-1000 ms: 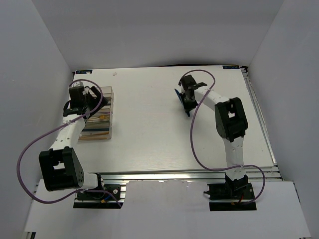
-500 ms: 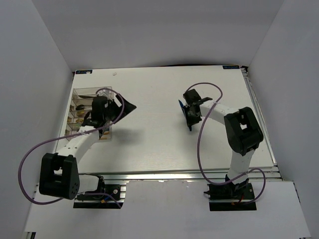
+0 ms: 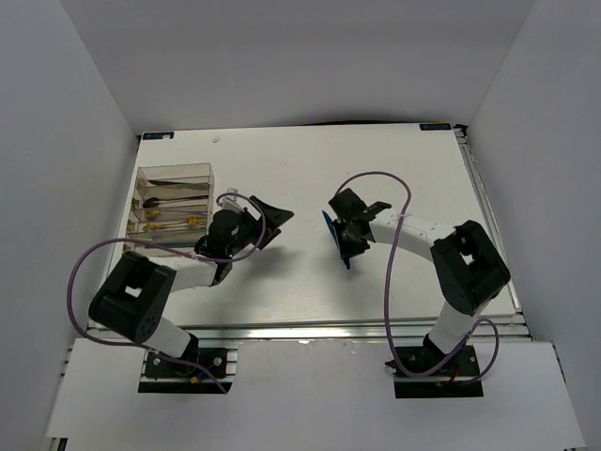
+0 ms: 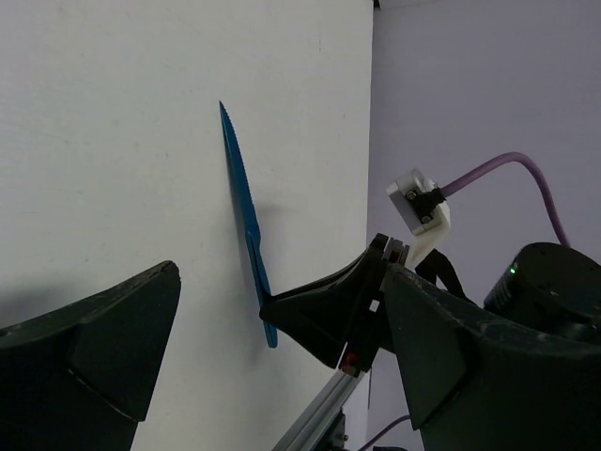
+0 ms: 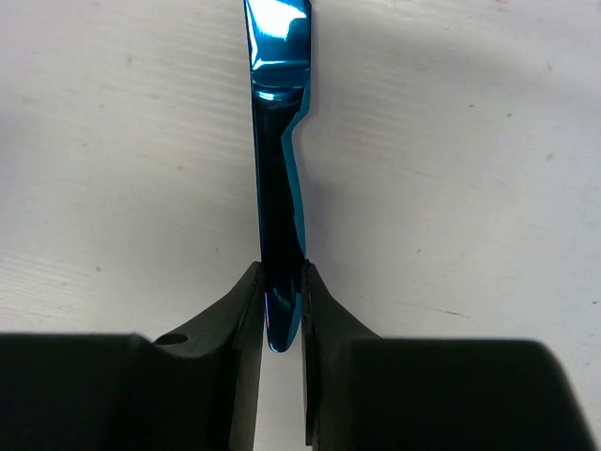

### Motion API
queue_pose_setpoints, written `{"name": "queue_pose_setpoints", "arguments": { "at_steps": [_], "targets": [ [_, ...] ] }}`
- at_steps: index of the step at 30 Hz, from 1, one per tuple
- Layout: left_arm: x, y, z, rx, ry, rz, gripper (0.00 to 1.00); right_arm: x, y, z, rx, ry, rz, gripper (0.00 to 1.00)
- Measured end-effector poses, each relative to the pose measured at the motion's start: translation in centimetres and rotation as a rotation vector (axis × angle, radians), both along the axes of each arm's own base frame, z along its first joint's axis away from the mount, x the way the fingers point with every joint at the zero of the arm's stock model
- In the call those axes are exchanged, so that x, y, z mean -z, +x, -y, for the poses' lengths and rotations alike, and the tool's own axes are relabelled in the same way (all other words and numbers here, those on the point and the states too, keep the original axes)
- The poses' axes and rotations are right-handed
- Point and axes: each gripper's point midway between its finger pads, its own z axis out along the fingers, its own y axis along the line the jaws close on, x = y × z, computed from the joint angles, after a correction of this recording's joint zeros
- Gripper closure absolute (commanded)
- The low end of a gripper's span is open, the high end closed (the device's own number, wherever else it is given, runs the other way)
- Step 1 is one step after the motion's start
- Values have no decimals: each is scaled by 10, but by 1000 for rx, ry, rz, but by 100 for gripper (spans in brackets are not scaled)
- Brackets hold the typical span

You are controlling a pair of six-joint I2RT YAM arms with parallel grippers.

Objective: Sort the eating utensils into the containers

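White worktop (image 3: 282,169) is the biggest thing under me, and it runs from my two arms to the back wall. Next is the clear brown box (image 3: 175,168) at the far left, split into long thin slots. Some gold pieces (image 3: 174,223) lie in one slot and a dark spoon (image 3: 169,200) lies in another, so I think most of the sorting is done. I cannot count the pieces in there, they are too small. My left gripper (image 3: 267,225) is just to the right of the box, near the middle of the worktop. It is open as wide as it goes and has nothing in it. It points across at my other arm. My right gripper (image 5: 280,282) is pinched tight on the blue knife (image 5: 279,56). I hold it close to one end, with the blade on its edge and pointing away from me. The knife is well apart from the box. I cannot tell if it touches the worktop. It is the only piece I can see outside the box, so I think what is left is to get it into a slot.
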Motion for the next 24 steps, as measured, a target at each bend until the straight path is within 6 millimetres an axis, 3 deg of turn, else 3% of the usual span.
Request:
{"name": "queue_pose_setpoints", "arguments": {
  "at_steps": [5, 13, 17, 21, 24],
  "targets": [
    [21, -3, 21, 10, -34, -46, 2, -4, -8, -10, -14, 12, 6, 100],
    [52, -14, 38, 11, -21, -135, 2, -4, -12, -14, -18, 16, 4, 100],
    [54, -15, 38, -4, -13, -144, 2, 0, -12, -14, -22, 8, -3, 100],
    [53, -16, 24, -54, 62, -158, 2, 15, -13, -12, -32, -22, -32, 100],
    [26, -13, 4, -120, 149, -106, 2, 15, -12, -13, -33, -21, -26, 100]
  ]
}}
